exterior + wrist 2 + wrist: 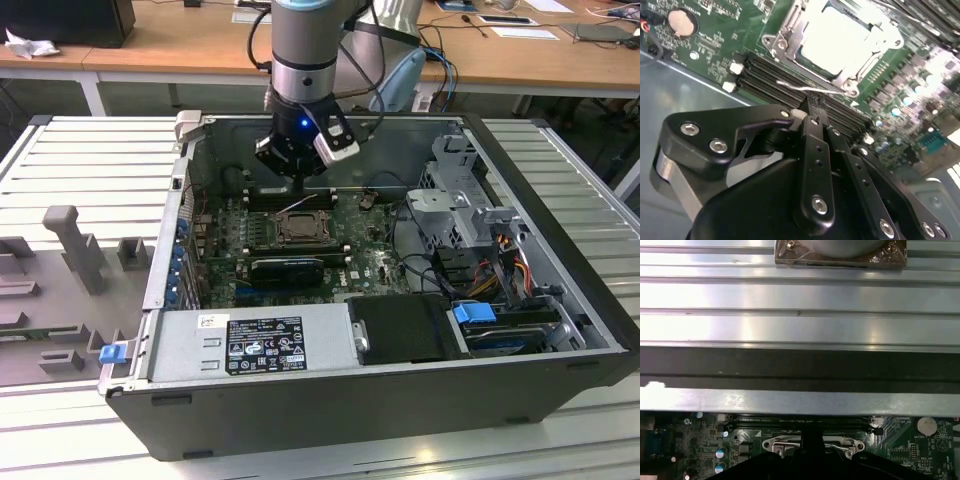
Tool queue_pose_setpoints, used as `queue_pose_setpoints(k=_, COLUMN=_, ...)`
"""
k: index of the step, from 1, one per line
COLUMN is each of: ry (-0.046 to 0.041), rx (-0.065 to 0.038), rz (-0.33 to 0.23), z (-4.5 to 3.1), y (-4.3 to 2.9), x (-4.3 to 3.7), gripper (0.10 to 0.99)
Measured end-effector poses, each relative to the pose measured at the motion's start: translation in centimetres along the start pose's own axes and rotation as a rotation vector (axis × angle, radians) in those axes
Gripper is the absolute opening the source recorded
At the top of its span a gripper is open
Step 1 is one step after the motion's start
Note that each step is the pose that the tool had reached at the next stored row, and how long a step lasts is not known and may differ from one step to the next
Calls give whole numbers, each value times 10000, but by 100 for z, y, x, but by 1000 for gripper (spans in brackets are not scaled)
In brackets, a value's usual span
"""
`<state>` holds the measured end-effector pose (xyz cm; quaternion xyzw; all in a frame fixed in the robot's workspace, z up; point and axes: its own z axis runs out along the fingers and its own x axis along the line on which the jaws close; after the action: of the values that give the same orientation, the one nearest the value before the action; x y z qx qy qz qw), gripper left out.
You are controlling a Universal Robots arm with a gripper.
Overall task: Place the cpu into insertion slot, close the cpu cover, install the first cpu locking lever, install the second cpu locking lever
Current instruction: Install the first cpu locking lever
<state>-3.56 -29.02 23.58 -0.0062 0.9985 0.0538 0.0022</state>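
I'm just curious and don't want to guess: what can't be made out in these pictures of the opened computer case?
- Second wrist view: the pale square metal chip is washed out by glare; its face shows no detail.
- First wrist view: the black gripper covers much of the silvery-rimmed square socket.
- Exterior view: that socket is too small to show whether a chip sits in it.

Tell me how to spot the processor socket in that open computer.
Inside the open computer case, find the green circuit board. Near its middle, by the tool, sits the insertion slot: square and silver-rimmed, unlike the long narrow black memory slots alongside.
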Motion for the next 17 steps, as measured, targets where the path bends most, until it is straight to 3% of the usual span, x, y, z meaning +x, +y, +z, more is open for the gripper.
queue_pose_setpoints(k=10, ry=25, rx=0, rz=-288, z=113, y=-10, x=-106, gripper=106)
queue_pose_setpoints(k=17, ry=82, rx=-4, rz=-808, z=194, y=1, x=-179, gripper=106)
